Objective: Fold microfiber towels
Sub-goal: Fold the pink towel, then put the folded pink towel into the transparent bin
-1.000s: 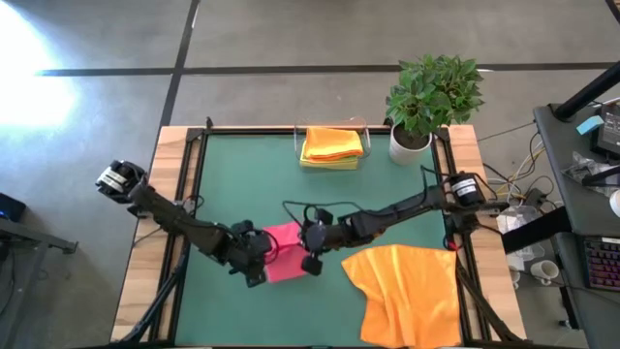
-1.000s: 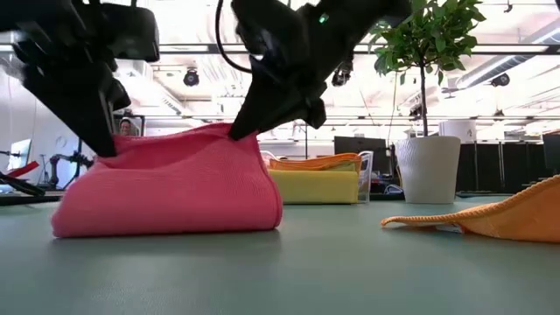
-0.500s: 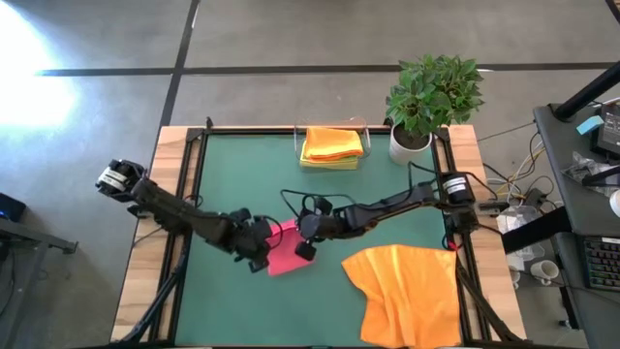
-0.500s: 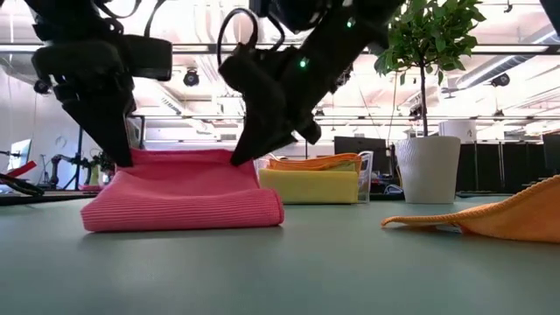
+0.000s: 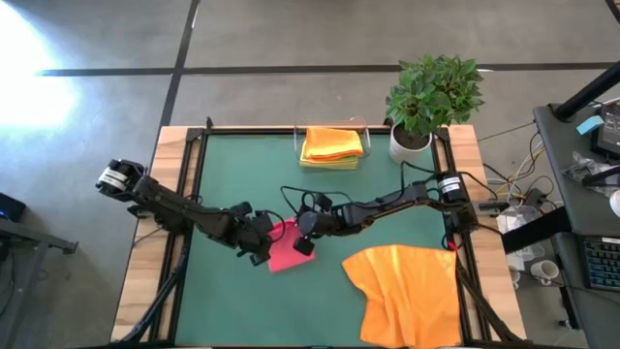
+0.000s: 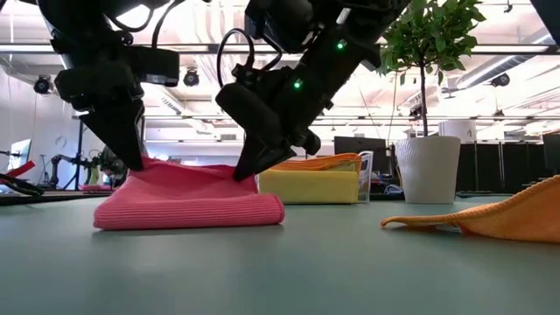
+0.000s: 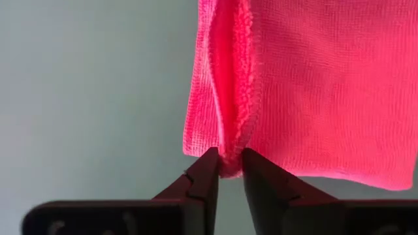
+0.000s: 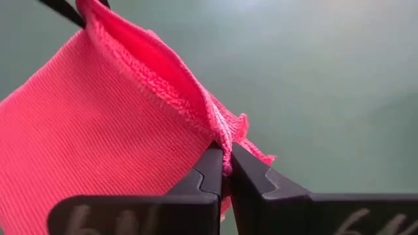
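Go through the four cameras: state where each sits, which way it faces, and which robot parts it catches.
High: overhead, facing straight down; both arms, pink towel, orange towel.
Low: table height, facing across; both arms descend onto pink towel.
Left wrist: behind left gripper, whose fingers pinch a towel edge.
Right wrist: behind right gripper, shut on a towel corner.
Shared: every view shows the pink towel.

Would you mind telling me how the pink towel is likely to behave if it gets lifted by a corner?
The pink towel probably stays floppy: its pinched edges bunch and curl. It looks light, and the ribbed weave should grip rather than slip. Lifted, the fold would likely fall open.
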`<state>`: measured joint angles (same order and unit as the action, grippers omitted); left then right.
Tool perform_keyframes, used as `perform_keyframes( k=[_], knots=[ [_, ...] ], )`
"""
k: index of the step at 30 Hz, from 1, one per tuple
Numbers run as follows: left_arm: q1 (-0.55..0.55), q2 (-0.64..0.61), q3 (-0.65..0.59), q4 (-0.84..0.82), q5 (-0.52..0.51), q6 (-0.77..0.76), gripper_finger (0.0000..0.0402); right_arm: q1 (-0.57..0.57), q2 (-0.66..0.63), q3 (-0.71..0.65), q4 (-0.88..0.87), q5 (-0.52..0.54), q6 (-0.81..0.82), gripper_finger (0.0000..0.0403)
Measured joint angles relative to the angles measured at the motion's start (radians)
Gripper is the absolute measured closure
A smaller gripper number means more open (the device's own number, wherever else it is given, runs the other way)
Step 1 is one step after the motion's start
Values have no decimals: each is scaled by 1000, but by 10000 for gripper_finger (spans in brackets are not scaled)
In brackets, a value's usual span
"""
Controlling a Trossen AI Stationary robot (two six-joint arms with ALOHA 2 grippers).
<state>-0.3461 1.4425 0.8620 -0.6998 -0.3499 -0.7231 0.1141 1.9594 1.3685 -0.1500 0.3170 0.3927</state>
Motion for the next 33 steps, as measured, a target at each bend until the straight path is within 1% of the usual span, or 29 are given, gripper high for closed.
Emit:
perform_keyframes(
  k=[4, 7, 11, 14, 16, 20, 24, 26, 28, 31, 33],
  knots=[
    [12, 0, -3, 0, -27, 1, 323, -12, 0, 0, 4, 1, 0, 394],
    [27, 0, -3, 0, -38, 1, 305, -18, 0, 0, 9, 0, 8, 386],
    [53, 0, -3, 0, -39, -1, 277, -22, 0, 0, 9, -10, 28, 356],
    [75, 0, -1, -5, -10, -2, 255, -29, 0, 8, -11, -14, 75, 324],
    [89, 0, 11, -39, 16, -2, 242, -34, -6, 22, -50, -13, 79, 302],
    [110, -3, 46, -150, 91, 2, 226, -41, -60, 74, -191, -34, 58, 270],
    [110, -20, 74, -224, 118, 5, 224, -39, -139, 111, -368, -37, 53, 256],
    [103, -32, 82, -222, 118, 8, 224, -28, -178, 109, -413, -46, 54, 255],
    [97, -40, 84, -196, 118, 43, 224, -12, -217, 94, -425, -99, 61, 256],
    [93, -50, 75, -117, 121, 133, 224, 22, -243, 82, -420, -211, 117, 262],
    [92, -50, 68, -56, 122, 204, 224, 50, -240, 79, -415, -242, 157, 267]
  ],
)
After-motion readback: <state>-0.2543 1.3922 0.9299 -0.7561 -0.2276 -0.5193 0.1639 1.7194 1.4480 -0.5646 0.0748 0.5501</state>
